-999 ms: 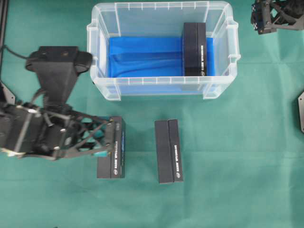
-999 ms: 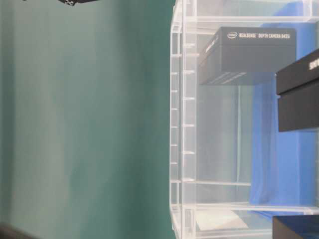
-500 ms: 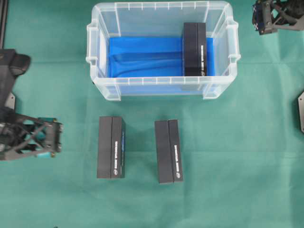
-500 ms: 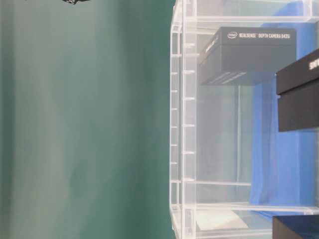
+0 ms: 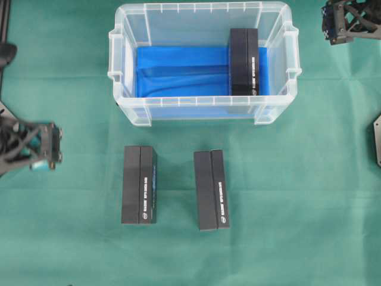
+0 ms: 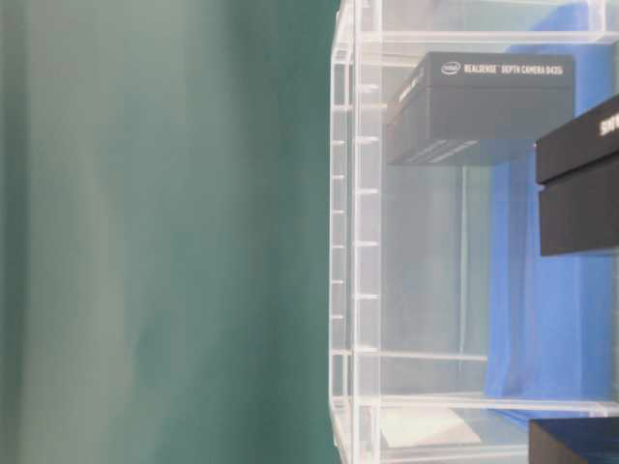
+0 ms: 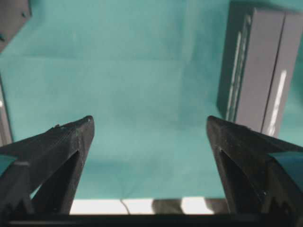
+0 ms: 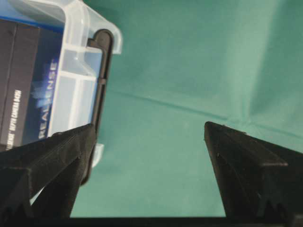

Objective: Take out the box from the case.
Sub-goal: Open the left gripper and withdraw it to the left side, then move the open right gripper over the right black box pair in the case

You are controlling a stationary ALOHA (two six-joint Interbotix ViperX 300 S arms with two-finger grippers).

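While both arms sit back at the edges, I am sizing up the one dark rectangular cardboard box [image 5: 244,61] left inside the large clear plastic case with rim handles and a blue lining [image 5: 202,110]. That box stands on a long narrow edge against the case's right-hand wall, on the blue lining, with its printed white lettering facing up. I judge it stiff and fairly light, a retail carton with smooth, slightly slick faces, so a firm squeeze should not crush it but a light one may let it slide. My best hold looks to be across its narrow width from above, near the middle of its length, so it lifts level; the gap between box and the case's right wall looks tight for a finger. My left pincer [image 5: 52,148] hangs with its jaws wide apart and empty, well to the left of the case and in front of it. My right pincer [image 5: 333,24] is likewise spread and empty, just beyond the case's right rear corner. Two similar dark boxes [image 5: 139,193] [image 5: 212,189] lie on the green cloth surface [image 5: 297,196] in front of the case.
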